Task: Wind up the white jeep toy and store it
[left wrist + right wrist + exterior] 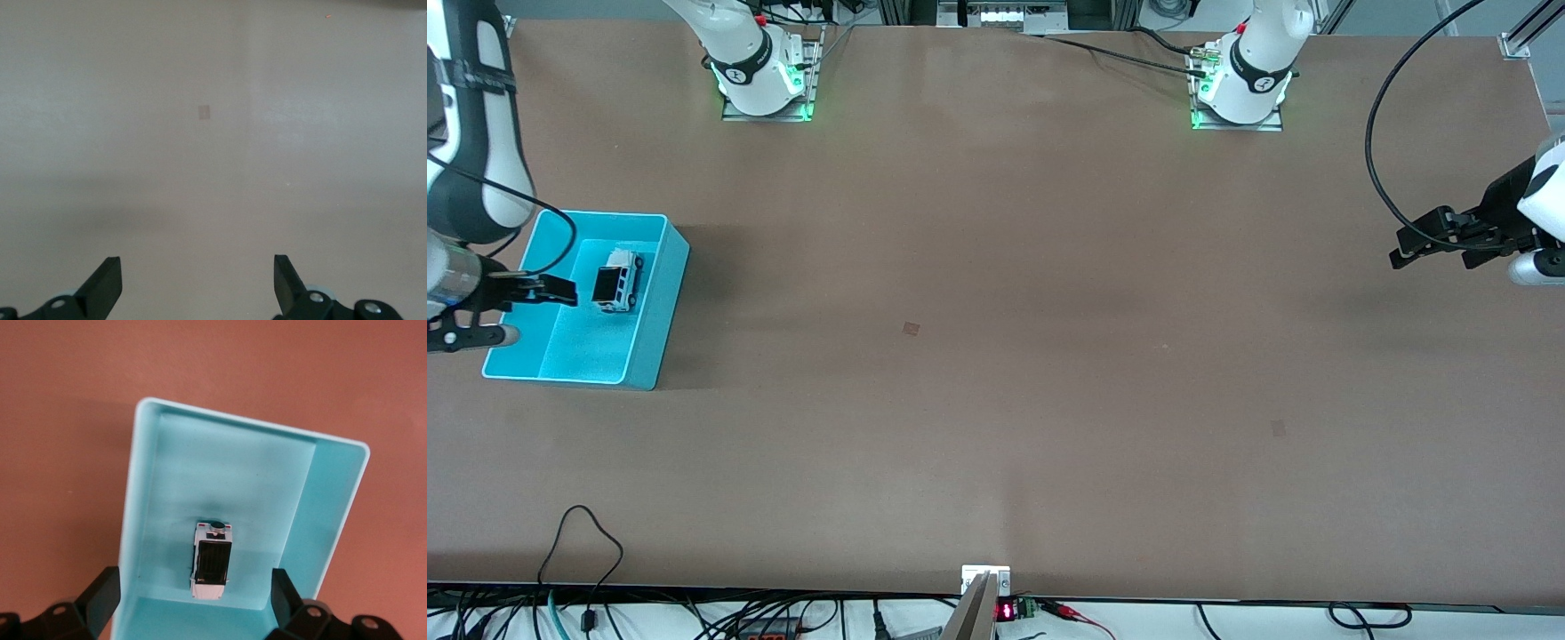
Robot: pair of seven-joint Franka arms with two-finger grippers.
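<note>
Brown tabletop; small white hard-plastic jeep toy [617, 279] lies free in turquoise plastic bin [660, 311]. Looks light, rigid; best pinched across its sides. Right gripper [560, 291] spread above it; left gripper [1423, 246] spread, waiting.

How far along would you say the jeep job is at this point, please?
Storing looks done: the white jeep toy lies inside the turquoise bin. The right tool hangs open over the bin, holding nothing. The left tool waits open. Only retreat seems left.
</note>
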